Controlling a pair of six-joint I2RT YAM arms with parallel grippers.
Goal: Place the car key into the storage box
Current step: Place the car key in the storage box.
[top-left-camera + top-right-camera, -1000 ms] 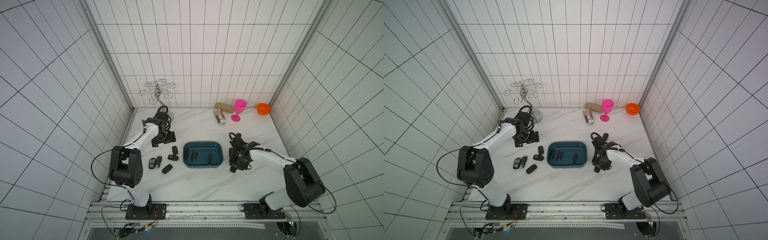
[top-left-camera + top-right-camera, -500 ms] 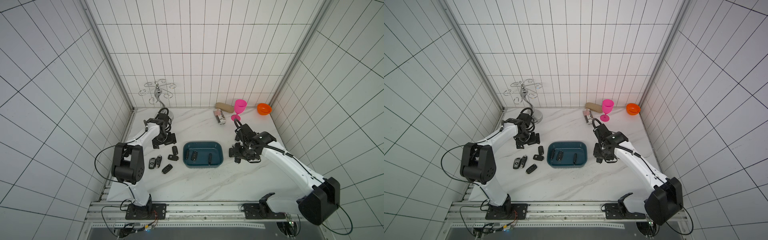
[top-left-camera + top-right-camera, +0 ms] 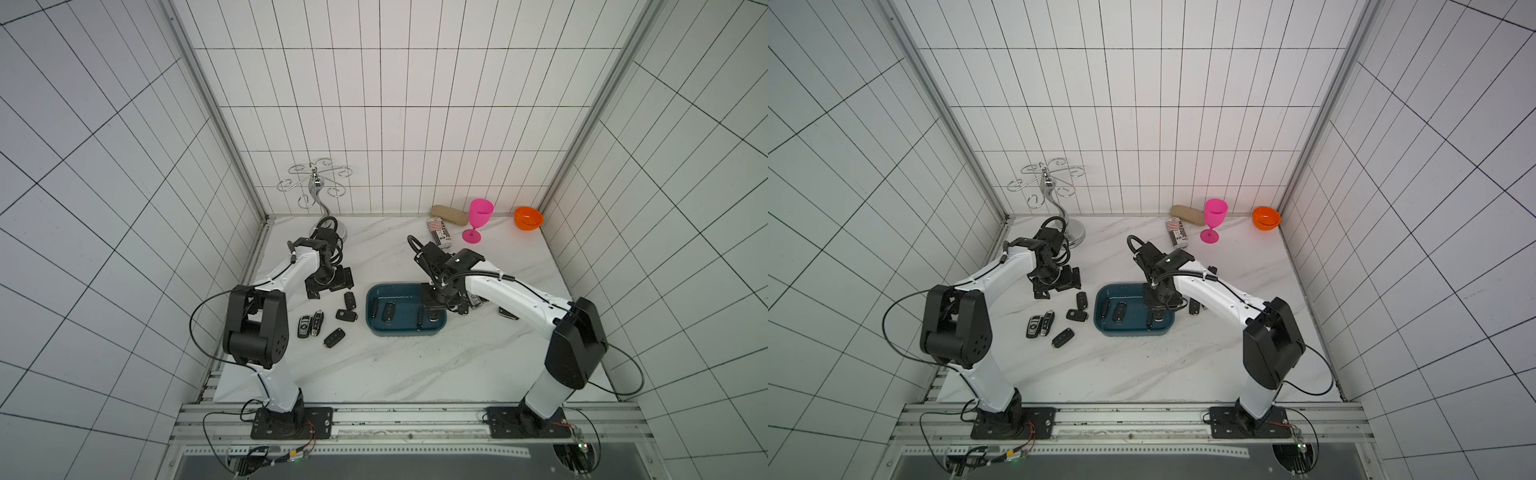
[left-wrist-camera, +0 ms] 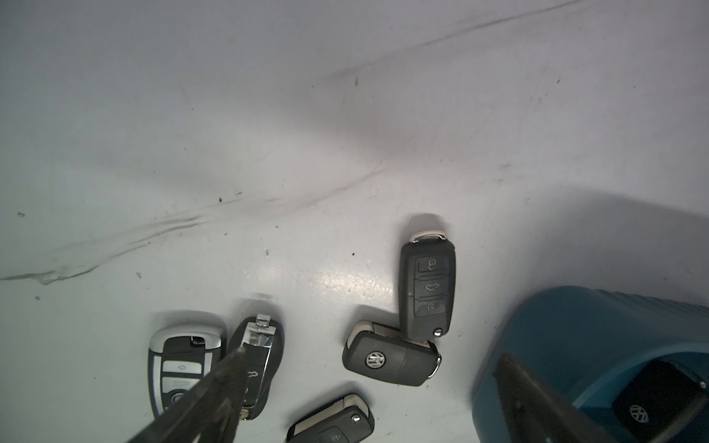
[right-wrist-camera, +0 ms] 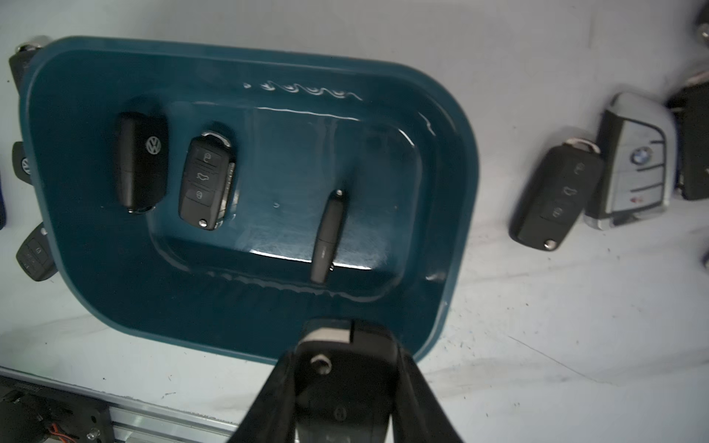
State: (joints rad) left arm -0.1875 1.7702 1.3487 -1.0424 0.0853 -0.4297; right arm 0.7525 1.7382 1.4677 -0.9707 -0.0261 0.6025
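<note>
While the right gripper (image 5: 347, 356) is pinching a black flip-style car key with a silver end cap (image 5: 345, 387) between its two fingers, I am holding it over the end of the shallow dark teal-blue plastic storage box (image 5: 452, 184) nearest that arm, above the rim and not yet inside. I am reading a VW emblem on a black key (image 5: 142, 161) lying in the box beside a black three-button key (image 5: 207, 180), and a third black key (image 5: 328, 237) is standing there on its edge. Just outside, a silver-and-black fob (image 5: 633, 161) is showing a BMW roundel. The left gripper (image 4: 372, 356) is hanging with its jaws spread wide, gripping nothing, near another VW-badged black key (image 4: 391, 362) on the table. The box is sitting, glossy and round-cornered, on a white marble-look tabletop (image 3: 395, 374) with grey veins, and white tiled walls with dark grout (image 3: 374, 124) are enclosing it on three sides.
</note>
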